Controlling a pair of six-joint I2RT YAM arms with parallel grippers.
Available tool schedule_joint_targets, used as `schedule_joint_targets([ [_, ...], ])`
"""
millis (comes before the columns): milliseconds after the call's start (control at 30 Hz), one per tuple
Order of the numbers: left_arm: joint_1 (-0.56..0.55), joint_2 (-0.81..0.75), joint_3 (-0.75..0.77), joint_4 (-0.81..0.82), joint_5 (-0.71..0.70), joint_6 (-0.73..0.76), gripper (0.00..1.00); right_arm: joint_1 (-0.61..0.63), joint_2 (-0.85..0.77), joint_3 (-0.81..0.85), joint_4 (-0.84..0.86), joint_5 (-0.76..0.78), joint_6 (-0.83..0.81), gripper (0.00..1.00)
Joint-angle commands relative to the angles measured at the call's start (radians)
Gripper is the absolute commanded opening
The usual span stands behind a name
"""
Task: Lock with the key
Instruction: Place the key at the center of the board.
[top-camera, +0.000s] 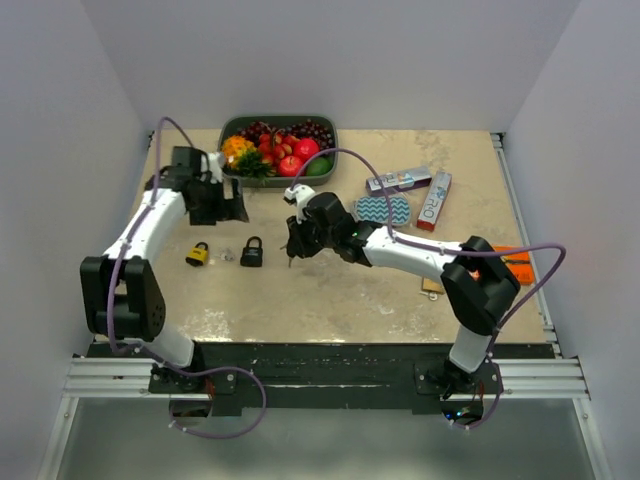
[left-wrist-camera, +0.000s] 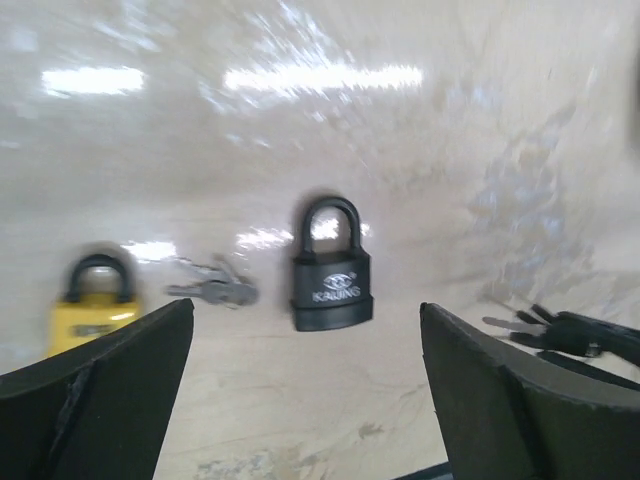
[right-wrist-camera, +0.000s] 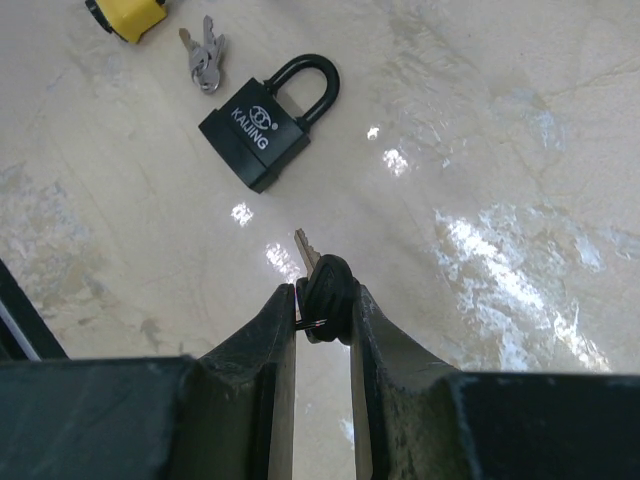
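Note:
A black padlock (top-camera: 251, 251) (left-wrist-camera: 332, 268) (right-wrist-camera: 262, 125) lies flat on the table with its shackle seated in the body. My right gripper (top-camera: 295, 245) (right-wrist-camera: 325, 295) hovers just right of it, shut on a black-headed key (right-wrist-camera: 325, 285) whose silver blade points toward the lock. That key (left-wrist-camera: 545, 330) also shows at the right edge of the left wrist view. My left gripper (top-camera: 222, 205) (left-wrist-camera: 307, 340) hangs above and behind the lock, open, with nothing between its fingers.
A yellow padlock (top-camera: 198, 254) (left-wrist-camera: 93, 300) (right-wrist-camera: 128, 14) and a small bunch of silver keys (top-camera: 226, 254) (left-wrist-camera: 215, 290) (right-wrist-camera: 204, 60) lie left of the black lock. A fruit bowl (top-camera: 280, 119) stands at the back. A patterned pouch (top-camera: 384, 209) and boxes (top-camera: 434, 200) lie at the right.

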Motion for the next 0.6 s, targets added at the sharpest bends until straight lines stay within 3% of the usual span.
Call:
schedule_joint_targets([
  [0,0.187,-0.121,0.097,-0.031,0.159,0.035,0.99,0.013,0.075,0.065,0.087,-0.025,0.016,0.0],
  [367,0.296,-0.363,-0.037,0.058,0.363,0.0,0.99,0.027,0.255,0.167,0.106,-0.025,0.017,0.0],
  [567,0.299,-0.353,-0.022,0.05,0.374,-0.006,0.99,0.022,0.284,0.158,0.109,0.01,0.026,0.08],
])
